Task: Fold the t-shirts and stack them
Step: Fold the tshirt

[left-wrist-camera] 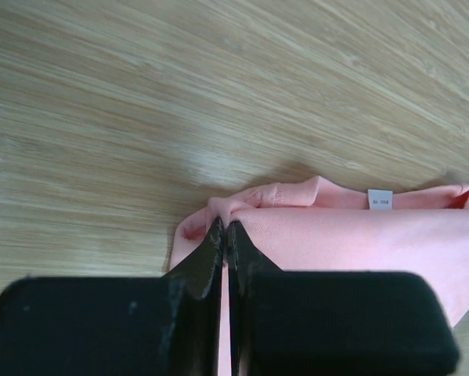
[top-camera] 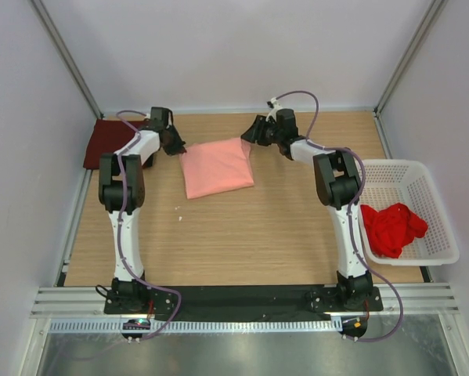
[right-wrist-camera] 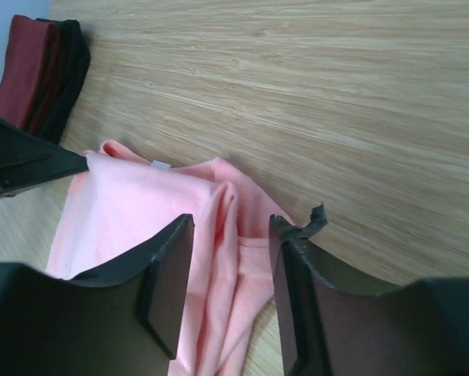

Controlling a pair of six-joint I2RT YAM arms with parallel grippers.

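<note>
**Left gripper clamped on one far corner of the pink shirt, right gripper open at the other**

My left gripper point(left-wrist-camera: 225, 232) was pressed together with no gap showing between its fingers, and it pinched the bunched far-left corner of the salmon-pink t-shirt point(left-wrist-camera: 359, 243). My right gripper point(right-wrist-camera: 231, 227) stood partly spread. Its two dark fingers point(right-wrist-camera: 167, 274) sat either side of the rumpled far-right edge of the same shirt. Cloth lay in the gap between them, but neither finger clamped it.

The salmon-pink t-shirt point(top-camera: 217, 166) lay folded into a rough rectangle on the wooden table point(top-camera: 242, 243), toward the far side and about midway across. Its long axis ran left to right, with the right end swung slightly farther from my bases than the left. A small white tag point(left-wrist-camera: 380, 201) showed on its far edge, nearer the corner that my left gripper held.

From above, my left gripper point(top-camera: 174, 146) and my right gripper point(top-camera: 250, 133) bracketed that far edge, one at each corner. The body of the shirt spread from them toward my bases.

The dark maroon t-shirt point(top-camera: 102, 142) lay folded at the far-left corner of the table, just beyond my left arm and apart from the pink one. The bright red t-shirt point(top-camera: 392, 228) sat crumpled in the white perforated basket point(top-camera: 444, 229) on the right, well apart from both grippers.
</note>
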